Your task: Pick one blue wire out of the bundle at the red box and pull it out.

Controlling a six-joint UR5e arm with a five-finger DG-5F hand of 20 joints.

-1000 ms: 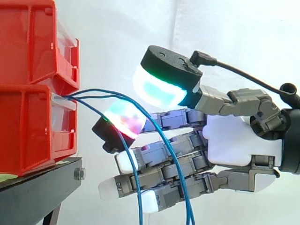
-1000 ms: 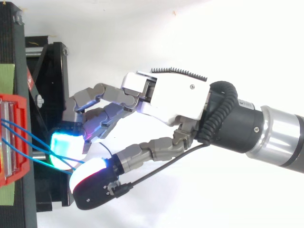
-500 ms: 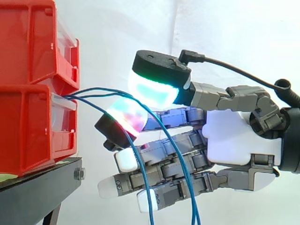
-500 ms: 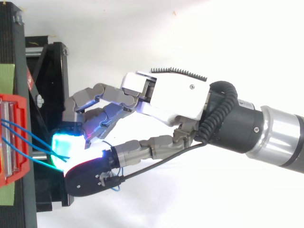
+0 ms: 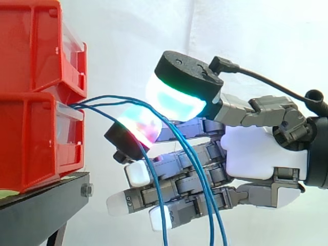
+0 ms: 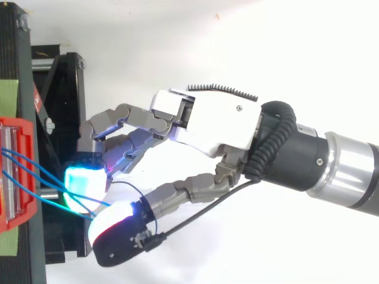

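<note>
three blue wires (image 5: 110,98) leave the lower red bin (image 5: 31,138) ahead of the fingertips (image 5: 137,129), arc through the gap under the thumb pad (image 5: 177,100), hang down across the hand (image 5: 256,154) | thumb and fingertips apart, nothing pinched | risk: closing here likely traps several wires together, or a thin strand slips off the pads mid-pull

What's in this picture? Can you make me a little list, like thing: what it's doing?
hand: reaching toward the lower red box, close to its front
blue wires: come out of the lower red box, drape across the hand, hang down
red boxes: two, stacked on the black stand
background: white curtain
</note>
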